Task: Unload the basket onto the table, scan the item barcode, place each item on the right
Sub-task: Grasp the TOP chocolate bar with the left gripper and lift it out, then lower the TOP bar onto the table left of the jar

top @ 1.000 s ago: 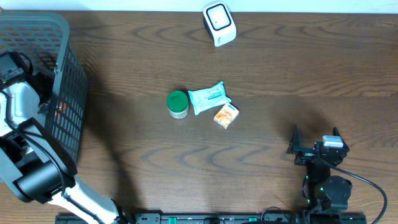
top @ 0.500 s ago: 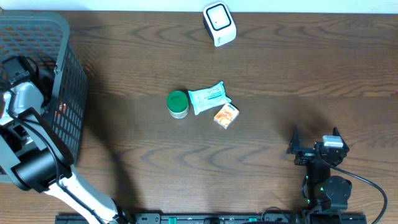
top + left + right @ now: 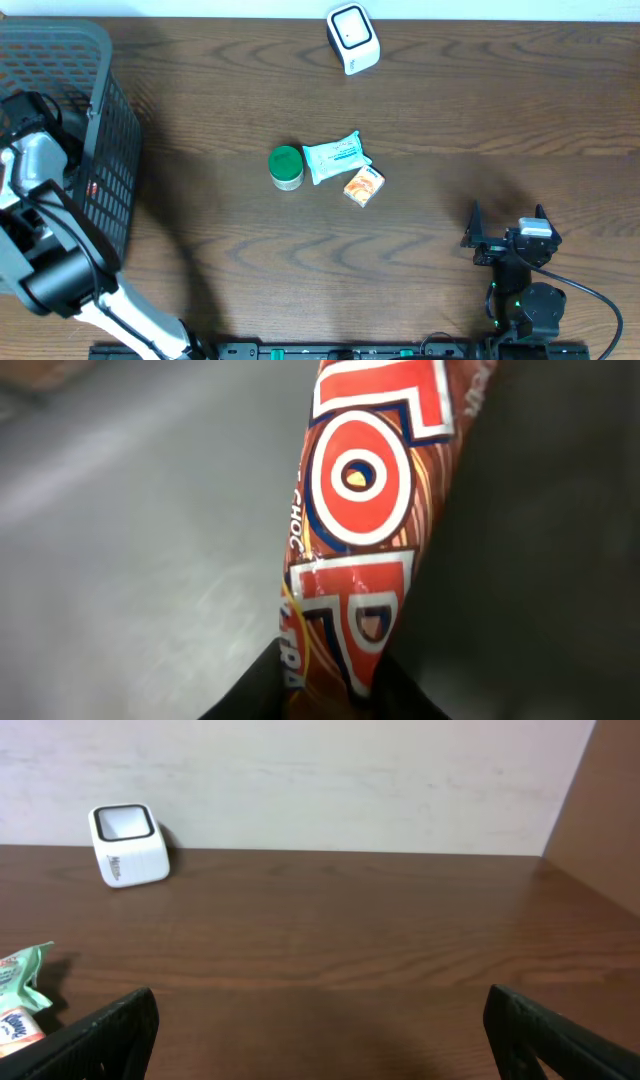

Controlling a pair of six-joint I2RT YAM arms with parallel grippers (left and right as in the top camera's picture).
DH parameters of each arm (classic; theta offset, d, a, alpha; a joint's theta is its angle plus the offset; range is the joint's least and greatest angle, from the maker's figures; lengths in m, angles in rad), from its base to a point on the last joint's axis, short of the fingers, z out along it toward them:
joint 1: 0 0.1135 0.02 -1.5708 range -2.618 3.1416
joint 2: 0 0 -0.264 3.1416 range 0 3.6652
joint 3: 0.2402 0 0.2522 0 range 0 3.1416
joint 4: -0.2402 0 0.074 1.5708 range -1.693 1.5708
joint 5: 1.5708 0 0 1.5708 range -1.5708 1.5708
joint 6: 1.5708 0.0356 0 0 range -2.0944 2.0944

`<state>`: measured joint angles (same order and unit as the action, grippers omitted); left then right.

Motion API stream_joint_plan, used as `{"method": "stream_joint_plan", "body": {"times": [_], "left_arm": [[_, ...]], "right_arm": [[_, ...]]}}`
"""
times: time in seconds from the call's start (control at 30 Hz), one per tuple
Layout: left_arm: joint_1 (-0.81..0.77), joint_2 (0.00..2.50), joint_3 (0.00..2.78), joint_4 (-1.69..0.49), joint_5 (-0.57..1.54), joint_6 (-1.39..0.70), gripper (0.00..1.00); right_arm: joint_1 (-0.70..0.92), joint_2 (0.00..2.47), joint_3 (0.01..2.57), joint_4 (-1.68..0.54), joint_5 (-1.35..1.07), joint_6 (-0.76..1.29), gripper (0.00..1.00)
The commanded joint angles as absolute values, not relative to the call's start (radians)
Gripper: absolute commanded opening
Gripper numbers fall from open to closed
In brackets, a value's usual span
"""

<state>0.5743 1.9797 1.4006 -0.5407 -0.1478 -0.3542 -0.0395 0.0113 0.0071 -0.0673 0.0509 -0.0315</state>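
In the left wrist view a red and brown snack bar wrapper point(image 3: 360, 510) with big white-edged letters runs up from my left gripper point(image 3: 330, 675), whose dark fingers point(image 3: 250, 695) are shut on its lower end. No barcode shows on this side. From overhead the left arm point(image 3: 40, 165) reaches into the grey basket point(image 3: 60, 45), and a red spot shows through the mesh. The white scanner point(image 3: 352, 38) stands at the table's far edge, also visible as the scanner point(image 3: 128, 844) in the right wrist view. My right gripper point(image 3: 507, 222) rests open and holds nothing near the front right.
A green-lidded jar point(image 3: 286, 166), a teal wipes pack point(image 3: 337, 157) and a small orange box point(image 3: 364, 186) lie together mid-table. The wipes pack point(image 3: 20, 970) shows at the right wrist view's left edge. Inside the basket the grey floor point(image 3: 130, 540) lies behind the wrapper.
The left gripper has closed on the snack bar wrapper inside the basket after the arm shifted slightly. The right arm and the table items have not moved.
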Motion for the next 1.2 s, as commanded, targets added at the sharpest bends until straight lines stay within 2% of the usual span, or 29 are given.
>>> {"method": "stream_joint_plan", "body": {"times": [0.0, 0.27, 0.47, 0.6, 0.73, 0.87, 0.9, 1.0, 1.07, 1.17], "left_arm": [[0.58, 1.795, 1.401, -0.562, -0.201, -0.317, 0.22], [0.579, 1.479, 1.401, -0.634, -0.153, -0.347, 0.21], [0.568, 1.305, 1.401, -0.67, 0.142, -0.357, 0.21], [0.506, 1.239, 1.401, -0.673, 0.359, -0.36, 0.22], [0.351, 1.209, 1.401, -0.674, 0.419, -0.364, 0.22], [0.095, 1.223, 1.401, -0.672, 0.417, -0.364, 0.22], [-0.019, 1.243, 1.401, -0.669, 0.403, -0.364, 0.22], [-0.188, 1.299, 1.401, -0.658, 0.38, -0.364, 0.21], [-0.276, 1.344, 1.401, -0.657, 0.337, -0.364, 0.12], [-0.36, 1.402, 1.401, -0.657, 0.222, -0.381, 0.08]], "right_arm": [[-0.034, 0.006, 0.006, -0.071, 0.05, -0.039, 0.99], [-0.034, 0.006, 0.006, -0.071, 0.05, -0.039, 0.99], [-0.034, 0.006, 0.006, -0.071, 0.051, -0.039, 0.99], [-0.034, 0.006, 0.006, -0.071, 0.05, -0.039, 0.99], [-0.034, 0.006, 0.006, -0.071, 0.051, -0.039, 0.99], [-0.034, 0.006, 0.006, -0.071, 0.051, -0.039, 0.99], [-0.034, 0.006, 0.006, -0.071, 0.051, -0.039, 0.99], [-0.034, 0.006, 0.006, -0.071, 0.051, -0.039, 0.99], [-0.034, 0.006, 0.006, -0.071, 0.051, -0.039, 0.99], [-0.034, 0.006, 0.006, -0.071, 0.051, -0.039, 0.99]]}}
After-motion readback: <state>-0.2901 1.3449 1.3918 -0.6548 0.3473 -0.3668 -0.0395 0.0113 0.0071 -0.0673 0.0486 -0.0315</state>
